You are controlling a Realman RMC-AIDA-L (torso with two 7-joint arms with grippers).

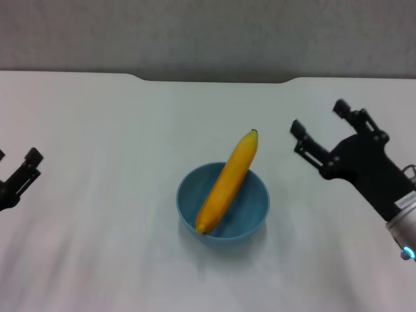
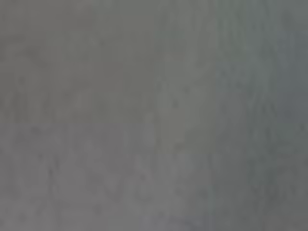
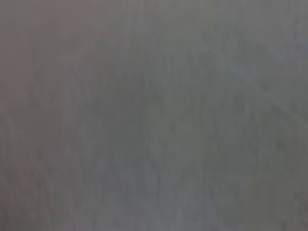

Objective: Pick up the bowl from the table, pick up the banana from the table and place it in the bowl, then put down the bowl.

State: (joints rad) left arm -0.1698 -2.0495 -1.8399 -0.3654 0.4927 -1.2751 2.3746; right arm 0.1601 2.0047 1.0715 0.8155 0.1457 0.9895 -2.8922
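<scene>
White table [image 1: 97, 162], grey wall [image 1: 208, 32] beyond

Left claw [image 1: 19, 170] cut off at frame edge.

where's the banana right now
In the head view, the banana lies in the bowl at the table's centre, dark tip overhanging the far rim.

The matte black two-fingered right gripper [image 1: 318, 127] had angular linkages and blocky fingertips, joined to a silver-grey wrist cuff [image 1: 404, 224] bearing a small blue light. The matte black left gripper [image 1: 19, 177] showed only squared-off fingers.
</scene>
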